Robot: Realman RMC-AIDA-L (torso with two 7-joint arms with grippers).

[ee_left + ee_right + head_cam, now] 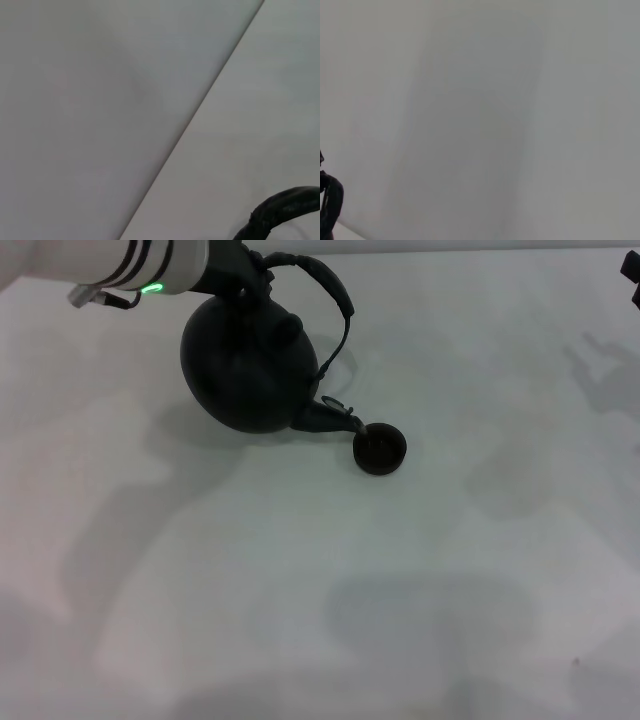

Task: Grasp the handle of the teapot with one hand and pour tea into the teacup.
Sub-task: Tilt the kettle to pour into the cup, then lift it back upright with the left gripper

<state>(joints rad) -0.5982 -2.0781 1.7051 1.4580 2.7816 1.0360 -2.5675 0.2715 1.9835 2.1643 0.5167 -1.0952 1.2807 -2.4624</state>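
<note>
The black round teapot (245,365) hangs tilted at the back left of the head view, its short spout (330,418) pointing down right, with the tip at the rim of the small black teacup (380,450). The teacup stands on the white table. My left gripper (240,275) comes in from the top left and is shut on the arched dark handle (335,295) near its left end. A piece of the handle also shows in the left wrist view (285,207). Only a dark part of my right gripper (633,280) shows, at the far right edge, well away from the teapot.
The white table (400,590) stretches in front of and to the right of the teacup. Soft shadows of the arms lie on it. A dark shape (330,205) sits at the edge of the right wrist view; I cannot tell what it is.
</note>
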